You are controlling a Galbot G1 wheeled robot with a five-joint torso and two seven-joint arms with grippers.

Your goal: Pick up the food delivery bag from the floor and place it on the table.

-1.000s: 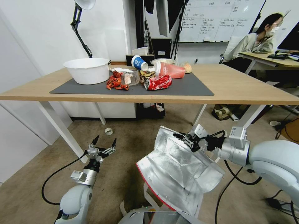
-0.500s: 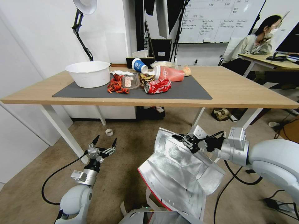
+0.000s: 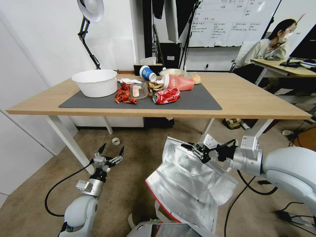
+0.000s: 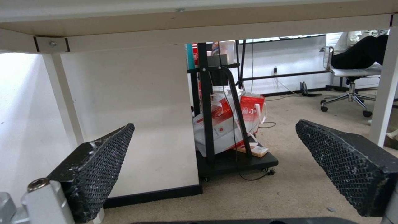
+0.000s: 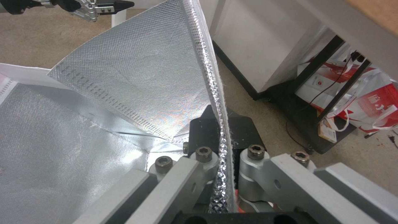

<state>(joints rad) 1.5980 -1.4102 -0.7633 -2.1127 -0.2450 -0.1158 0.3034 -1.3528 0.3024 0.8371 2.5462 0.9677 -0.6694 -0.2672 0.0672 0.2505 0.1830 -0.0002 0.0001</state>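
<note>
The food delivery bag [image 3: 187, 184] hangs open above the floor [image 3: 131, 191], silver foil lining facing me and a red edge along its lower side. My right gripper [image 3: 195, 149] is shut on the bag's upper rim; in the right wrist view the foil wall [image 5: 124, 77] runs between that gripper's [image 5: 222, 130] jaws. My left gripper [image 3: 110, 153] is open and holds nothing, low over the floor to the left of the bag, with pads [image 4: 99, 168] spread wide. The table [image 3: 256, 98] stands ahead, its front edge above both grippers.
On the table's dark mat [image 3: 197, 98] lie a white bowl [image 3: 94, 82], a crushed red can [image 3: 166, 96], cups and food scraps. A tape roll [image 3: 115, 141] lies on the floor. A black cart [image 4: 224, 155] with red-and-white bags stands under the table. Cables trail at right.
The whole picture has shifted: the table sits lower in view, so the camera has risen. Both grippers and the bag keep about the same place in the picture.
</note>
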